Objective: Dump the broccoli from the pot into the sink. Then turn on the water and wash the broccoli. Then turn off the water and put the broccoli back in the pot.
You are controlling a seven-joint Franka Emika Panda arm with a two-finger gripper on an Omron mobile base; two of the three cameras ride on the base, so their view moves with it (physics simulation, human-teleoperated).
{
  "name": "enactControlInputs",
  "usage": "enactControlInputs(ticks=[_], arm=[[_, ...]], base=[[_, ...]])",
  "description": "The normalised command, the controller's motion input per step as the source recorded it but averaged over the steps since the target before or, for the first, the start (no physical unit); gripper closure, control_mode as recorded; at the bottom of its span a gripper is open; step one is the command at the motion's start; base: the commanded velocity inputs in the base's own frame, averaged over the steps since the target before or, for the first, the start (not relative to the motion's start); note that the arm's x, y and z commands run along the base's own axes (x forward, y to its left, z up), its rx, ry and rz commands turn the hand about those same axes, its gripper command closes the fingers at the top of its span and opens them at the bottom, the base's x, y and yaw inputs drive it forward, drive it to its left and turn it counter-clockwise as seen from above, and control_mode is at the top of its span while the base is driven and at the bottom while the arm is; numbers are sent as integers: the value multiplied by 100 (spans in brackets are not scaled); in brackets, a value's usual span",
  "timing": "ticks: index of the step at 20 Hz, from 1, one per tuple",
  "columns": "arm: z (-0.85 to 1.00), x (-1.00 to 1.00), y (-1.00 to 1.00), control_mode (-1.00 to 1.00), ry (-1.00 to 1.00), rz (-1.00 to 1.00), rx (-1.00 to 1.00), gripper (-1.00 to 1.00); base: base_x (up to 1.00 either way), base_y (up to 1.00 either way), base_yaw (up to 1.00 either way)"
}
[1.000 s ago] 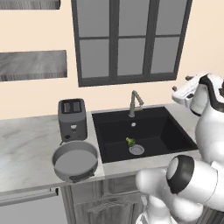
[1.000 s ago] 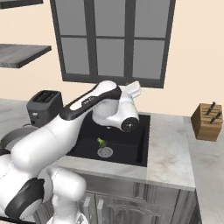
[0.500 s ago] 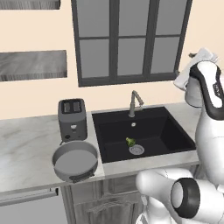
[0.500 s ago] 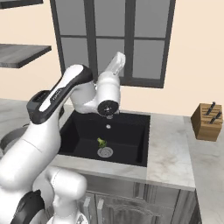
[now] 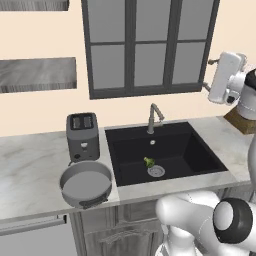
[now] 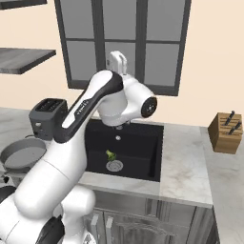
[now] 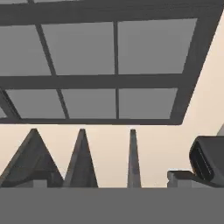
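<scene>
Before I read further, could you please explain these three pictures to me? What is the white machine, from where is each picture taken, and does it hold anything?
The machine is a white robot arm in a simulated kitchen. Two cameras on its base look from behind-left and behind-right; the third sits on its hand, now facing the window. The counter carries a toaster, an empty pot and a knife block. The broccoli lies in the black sink, near the drain. No water runs from the faucet. The raised fingers hold nothing.

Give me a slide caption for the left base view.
Broccoli lies by the drain in the black sink; the empty pot waits beside the toaster.
</scene>
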Motion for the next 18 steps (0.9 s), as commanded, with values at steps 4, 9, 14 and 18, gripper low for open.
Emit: enactControlInputs(ticks=[4, 9, 14, 18], arm=[[6, -66, 38, -100, -30, 33, -76, -100], [7, -74, 55, -100, -47, 15, -91, -100], [-25, -75, 51, -100, -40, 3, -92, -100], [-66, -43, 29, -100, -26, -1, -79, -100]], base=[[0, 0, 0], [0, 0, 0], [0, 0, 0], [0, 0, 0]])
